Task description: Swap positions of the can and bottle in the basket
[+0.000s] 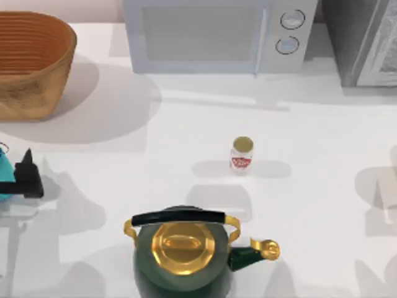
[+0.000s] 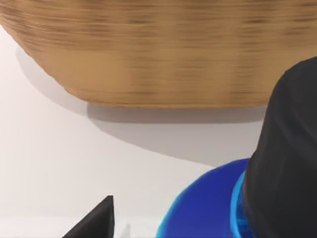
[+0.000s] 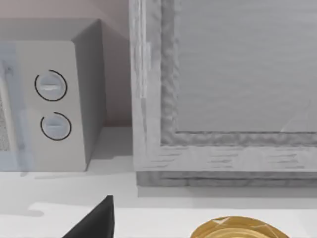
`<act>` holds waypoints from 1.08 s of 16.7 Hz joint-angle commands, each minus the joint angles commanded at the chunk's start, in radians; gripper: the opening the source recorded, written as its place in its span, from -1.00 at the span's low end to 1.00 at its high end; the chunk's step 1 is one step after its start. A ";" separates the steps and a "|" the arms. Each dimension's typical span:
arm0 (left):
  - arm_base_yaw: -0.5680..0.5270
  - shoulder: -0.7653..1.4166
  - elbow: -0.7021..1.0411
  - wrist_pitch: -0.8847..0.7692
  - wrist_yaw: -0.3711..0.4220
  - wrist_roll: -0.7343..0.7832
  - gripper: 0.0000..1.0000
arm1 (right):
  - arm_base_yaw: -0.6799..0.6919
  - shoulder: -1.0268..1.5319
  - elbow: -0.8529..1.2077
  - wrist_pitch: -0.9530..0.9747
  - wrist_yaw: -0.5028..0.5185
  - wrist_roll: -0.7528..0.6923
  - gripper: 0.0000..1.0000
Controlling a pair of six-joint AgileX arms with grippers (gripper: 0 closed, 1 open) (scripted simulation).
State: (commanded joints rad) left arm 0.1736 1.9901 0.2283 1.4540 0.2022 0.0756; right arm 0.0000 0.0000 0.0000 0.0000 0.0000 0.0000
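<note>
Top view: left gripper (image 1: 25, 177) sits at the table's left edge, black fingers reaching in from the left, with the cyan bottle (image 1: 5, 177) right against it on its outer side, mostly cut off by the frame edge. Left wrist view adds what the top can't: the bottle (image 2: 208, 208) is close under the camera, blue-cyan body pressed against one black finger (image 2: 285, 158), the other fingertip (image 2: 96, 220) apart on the far side of the frame; jaws look open, one finger in contact for sure, the second clear of the bottle. Same view has the wicker basket (image 2: 163, 54) directly ahead of the gripper, its tan wall near but not touching the bottle, white table (image 2: 74, 158) between them. In the top view the basket (image 1: 34, 68) is at the far left, beyond the gripper; nothing visible on the part of its ribbed interior in frame. The can (image 1: 241, 155) stands upright on the open table, well to the right of the left gripper and outside the basket, just beyond the green-and-gold kettle (image 1: 183, 257). Right wrist view: one black fingertip (image 3: 96, 220), the gold top of another object below, microwave (image 3: 54, 99) with two dials and a grey cabinet (image 3: 223, 89) ahead. Right gripper's opening: cannot tell.
</note>
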 joint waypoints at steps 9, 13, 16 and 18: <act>0.000 0.000 0.000 0.000 0.000 0.000 -0.36 | 0.000 0.000 0.000 0.000 0.000 0.000 1.00; 0.000 0.000 0.000 0.000 0.000 0.000 -0.96 | 0.000 0.000 0.000 0.000 0.000 0.000 1.00; 0.000 0.000 0.000 0.000 0.000 0.000 -1.00 | 0.000 0.000 0.000 0.000 0.000 0.000 1.00; 0.000 0.000 0.000 0.000 0.000 0.000 -1.00 | 0.000 0.000 0.000 0.000 0.000 0.000 1.00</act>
State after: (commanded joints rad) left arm 0.1736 1.9901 0.2283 1.4540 0.2022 0.0756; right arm 0.0000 0.0000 0.0000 0.0000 0.0000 0.0000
